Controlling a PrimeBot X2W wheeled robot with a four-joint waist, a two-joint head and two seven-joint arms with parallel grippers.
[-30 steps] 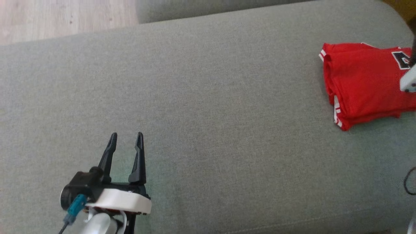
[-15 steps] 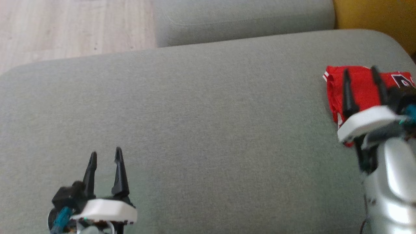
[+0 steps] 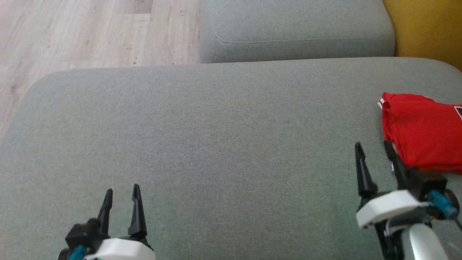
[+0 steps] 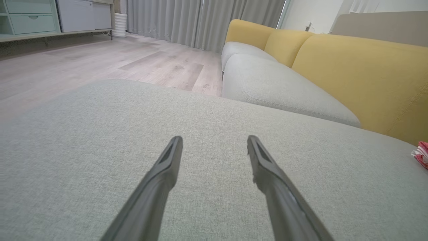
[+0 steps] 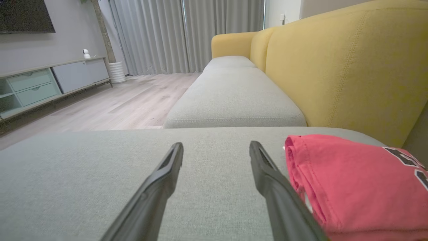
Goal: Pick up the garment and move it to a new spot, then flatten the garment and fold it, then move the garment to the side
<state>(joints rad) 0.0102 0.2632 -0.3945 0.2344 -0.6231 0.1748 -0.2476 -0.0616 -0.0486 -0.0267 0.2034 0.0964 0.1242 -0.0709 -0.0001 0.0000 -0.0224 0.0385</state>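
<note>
Red garment (image 3: 422, 133) lay folded at the frame's right edge on the grey cushion (image 3: 231, 144). Right claw (image 3: 373, 146), lower right, stood wide, empty, just beside it; left claw (image 3: 122, 188), lower left, likewise. Judgement: set-aside step apparently complete; next, draw arms clear without snagging.

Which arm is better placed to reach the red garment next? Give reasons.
Right. The right gripper stands open beside the red garment; the left gripper, also open, sits far across the cushion.

In the head view the garment (image 3: 422, 133) runs off the right edge (lettering (image 3: 459, 111) too).
</note>
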